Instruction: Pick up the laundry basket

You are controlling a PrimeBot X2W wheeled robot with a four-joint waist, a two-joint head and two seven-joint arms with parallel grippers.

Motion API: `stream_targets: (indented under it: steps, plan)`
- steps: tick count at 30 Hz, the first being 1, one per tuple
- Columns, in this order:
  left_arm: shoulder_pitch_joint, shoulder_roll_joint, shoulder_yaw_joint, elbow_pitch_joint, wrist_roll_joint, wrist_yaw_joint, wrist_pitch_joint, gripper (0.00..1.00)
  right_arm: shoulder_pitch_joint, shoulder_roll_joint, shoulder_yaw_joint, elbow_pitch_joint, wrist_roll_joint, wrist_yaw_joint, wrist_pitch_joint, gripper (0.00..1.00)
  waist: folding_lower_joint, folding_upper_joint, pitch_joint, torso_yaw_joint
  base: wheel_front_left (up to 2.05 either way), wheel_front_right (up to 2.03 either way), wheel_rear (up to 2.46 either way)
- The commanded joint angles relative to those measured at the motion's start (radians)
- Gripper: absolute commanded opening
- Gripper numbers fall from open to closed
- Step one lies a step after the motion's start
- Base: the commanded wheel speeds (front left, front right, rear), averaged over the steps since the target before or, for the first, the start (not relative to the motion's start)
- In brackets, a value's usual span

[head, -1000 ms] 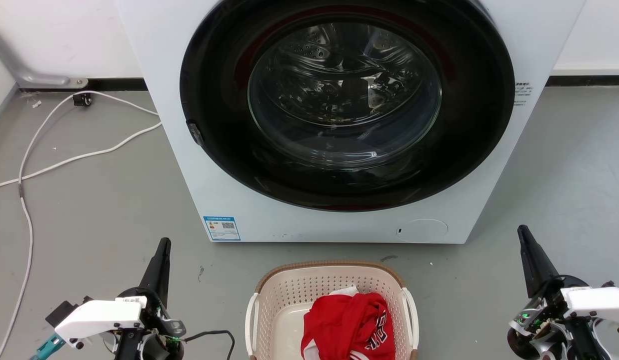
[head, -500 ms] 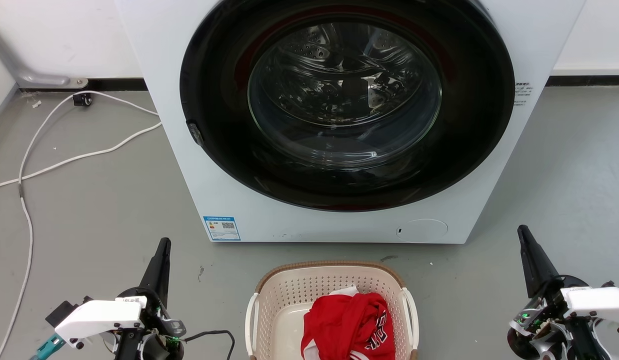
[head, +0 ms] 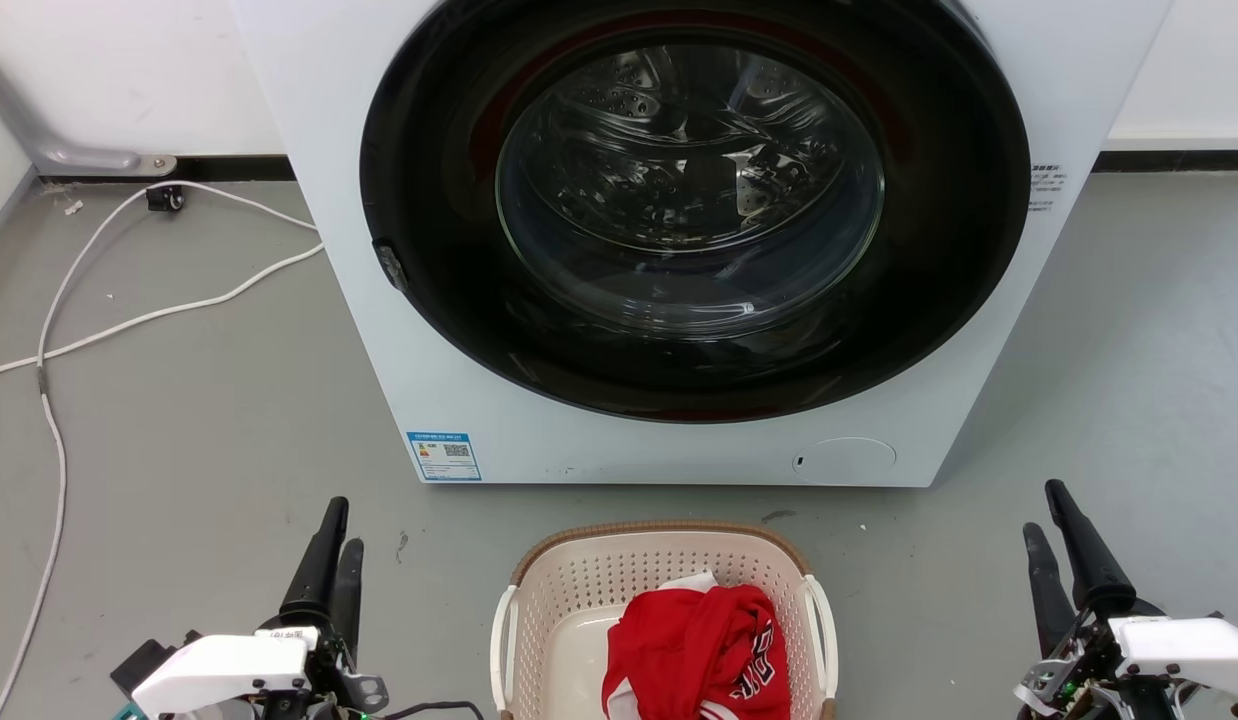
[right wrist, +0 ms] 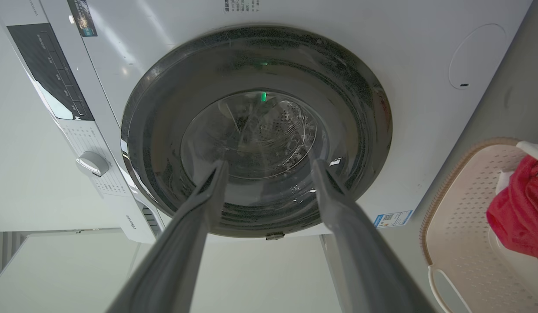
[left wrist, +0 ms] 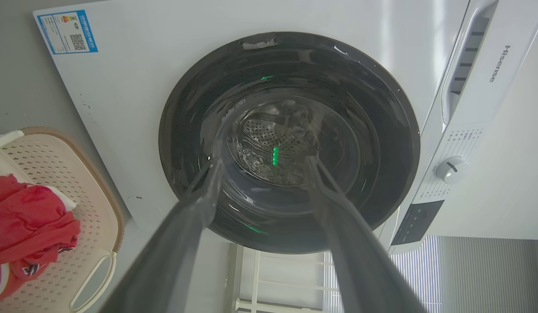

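Hovering either side of the laundry basket [head: 579,585], both claws spread wide, gripping nothing.
Now the left claw [head: 344,525] and right claw [head: 1042,508] point at the washing machine [head: 579,450] ahead; the basket sits on the floor between them, apart from both, red garment [head: 694,650] heaped inside, toward the right claw's side.

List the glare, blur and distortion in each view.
Head view: sharp, evenly lit, reflections on the door glass. Left wrist view: washing machine stretched by the wide lens, left claw soft close up, green glint in the glass. Right wrist view: same stretching, right claw soft.
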Motion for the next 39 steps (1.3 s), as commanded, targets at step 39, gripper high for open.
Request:
stream_targets:
  steps: [39]
  plan:
    - [0.029, 0.006, -0.069, -0.292, 0.640, 0.110, -0.170, 1.00, -0.014, -0.004, -0.001, -0.286, -0.889, 0.002, -0.170, 1.00, 0.0000, 0.0000, 0.015, 0.002, 0.00, 0.00, 0.00]
